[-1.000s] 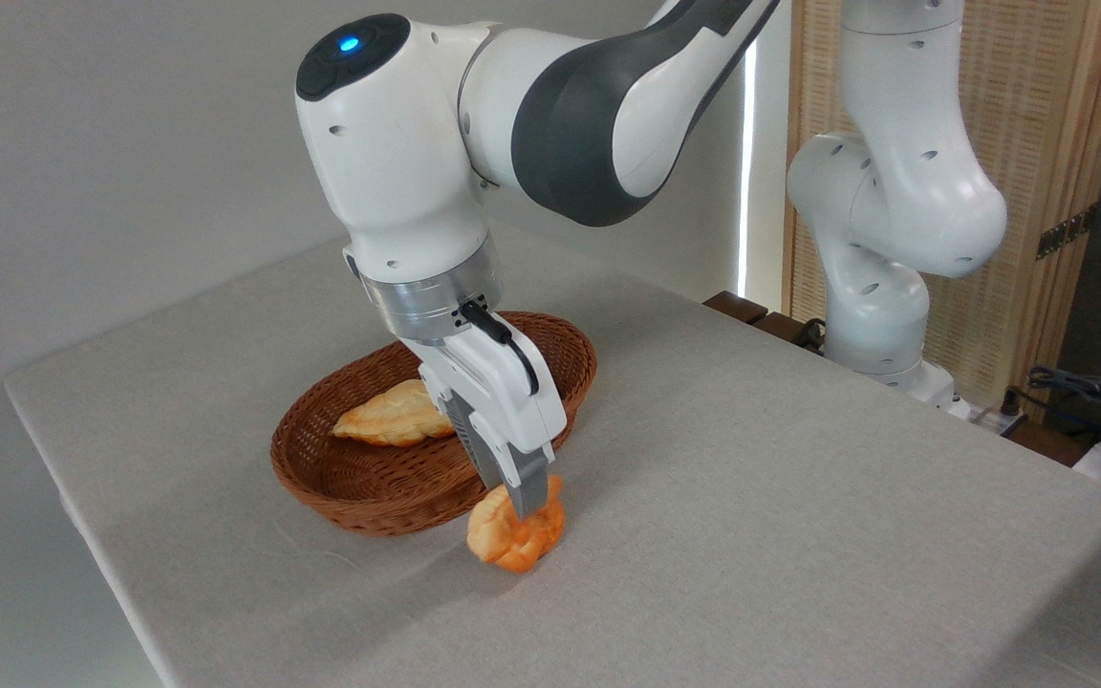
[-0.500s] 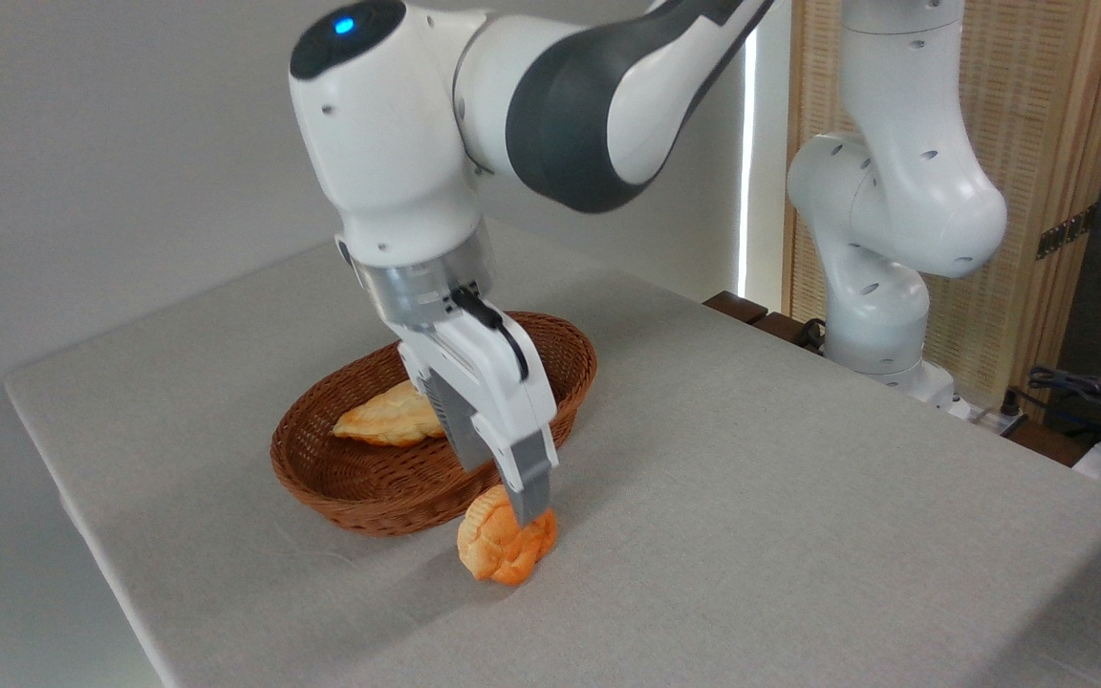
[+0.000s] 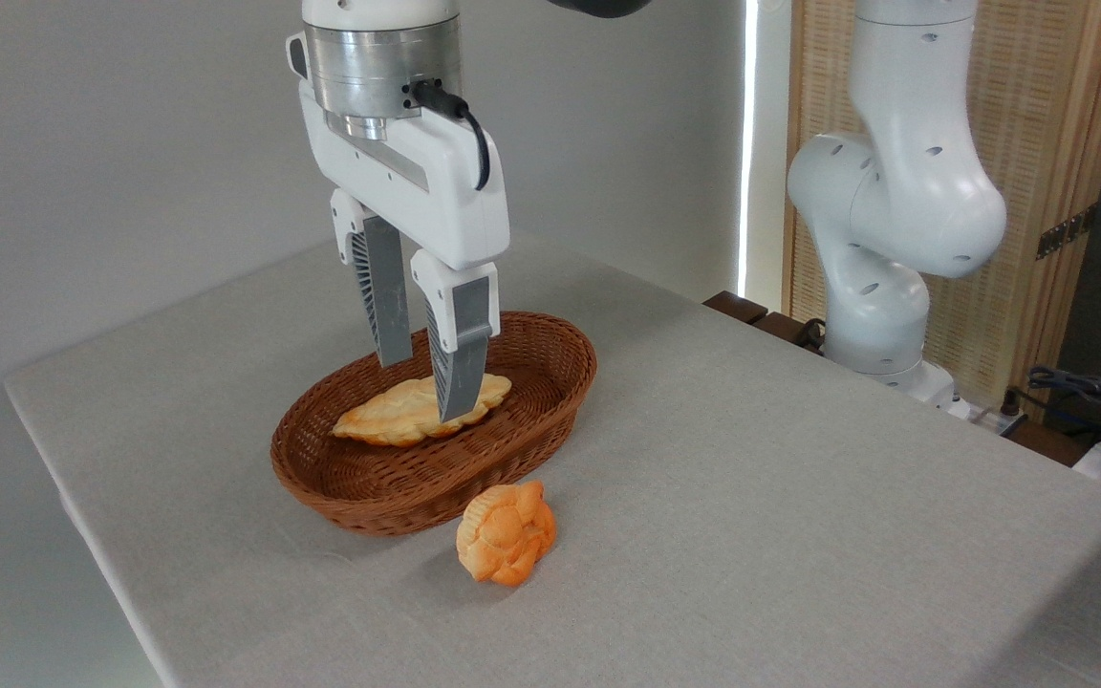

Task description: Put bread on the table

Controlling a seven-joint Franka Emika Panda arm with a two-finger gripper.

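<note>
Grey cloth covers the table (image 3: pixel 799 497), and the bread (image 3: pixel 506 545) sits on it at the wicker basket's (image 3: pixel 369 487) five o'clock, just beside its rim. Overhead, the gripper (image 3: pixel 424 387) hangs empty, jaws parted. Placement looks finished; only retreating remains.

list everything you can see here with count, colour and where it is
bread: 1, golden-orange, on the table just in front of the basket
pastry: 1, pale golden, lying in the basket
basket: 1, brown wicker, on the table left of centre
table: 1, light grey, fills the lower picture
screen: 1, light wood, behind the arm at right
cables: a few, dark, beyond the table's right edge
arm: 1, white, base at the table's far right
gripper: 1, white with grey fingers, open and empty, raised above the basket
</note>
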